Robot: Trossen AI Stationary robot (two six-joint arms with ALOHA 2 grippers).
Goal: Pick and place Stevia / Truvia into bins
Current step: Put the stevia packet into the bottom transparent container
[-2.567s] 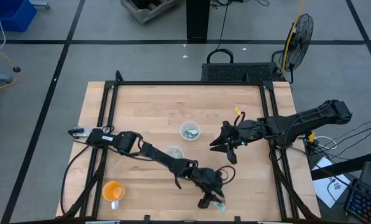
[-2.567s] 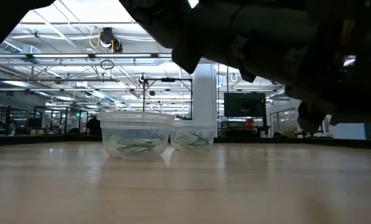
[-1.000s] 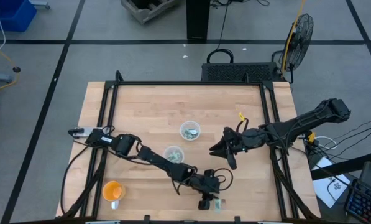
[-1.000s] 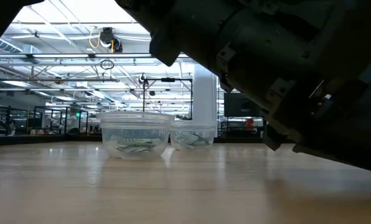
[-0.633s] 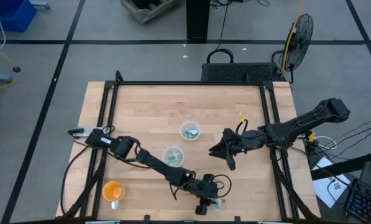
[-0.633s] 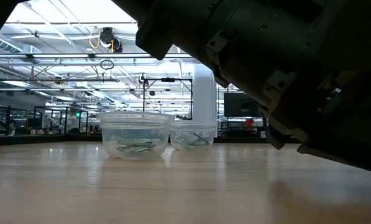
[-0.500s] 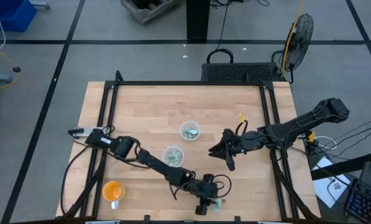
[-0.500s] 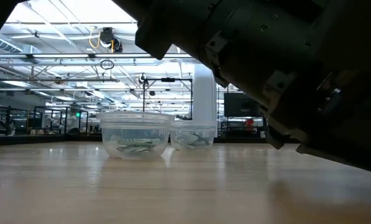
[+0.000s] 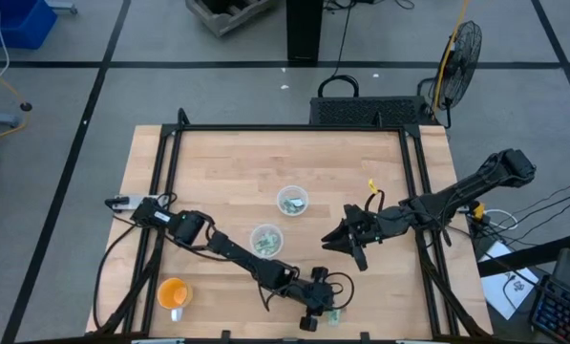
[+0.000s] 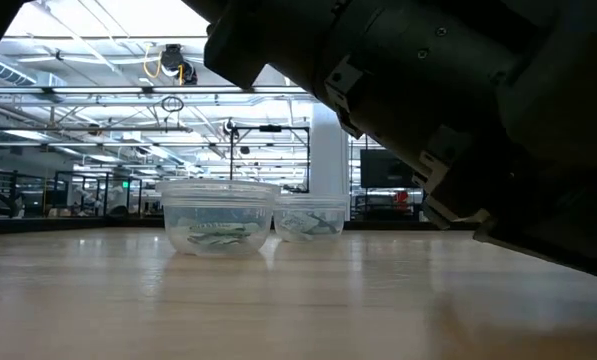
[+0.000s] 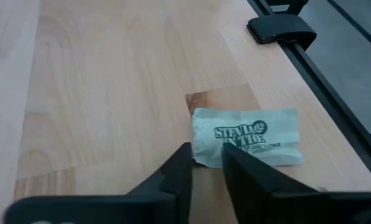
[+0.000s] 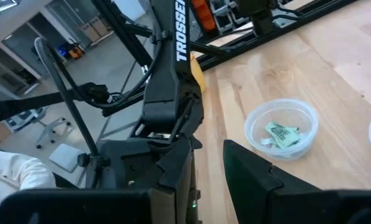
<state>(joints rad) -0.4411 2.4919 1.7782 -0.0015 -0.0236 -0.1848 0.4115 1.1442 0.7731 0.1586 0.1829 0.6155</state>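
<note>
The left tool [image 9: 321, 312] has crept closer — tips slightly spread — onto the Stevia packet [image 11: 247, 137] near the table edge [image 11: 325, 74].

Loose packet: green-and-white flat paper Stevia packet [image 11: 247, 137], lying flat near the table's front edge.
Bins: two round clear plastic cups [image 9: 265, 239] [image 9: 292, 202], upright, behind that packet, each holding packets.

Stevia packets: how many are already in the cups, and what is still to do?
Both clear cups already hold green and white packets; the count cannot be told. In hand: the left hand is at the edge of one Stevia packet lying flat on the table near its front edge, fingers slightly apart, not yet gripping. The right hand hovers right of the cups. Left: lift this packet into a cup.
</note>
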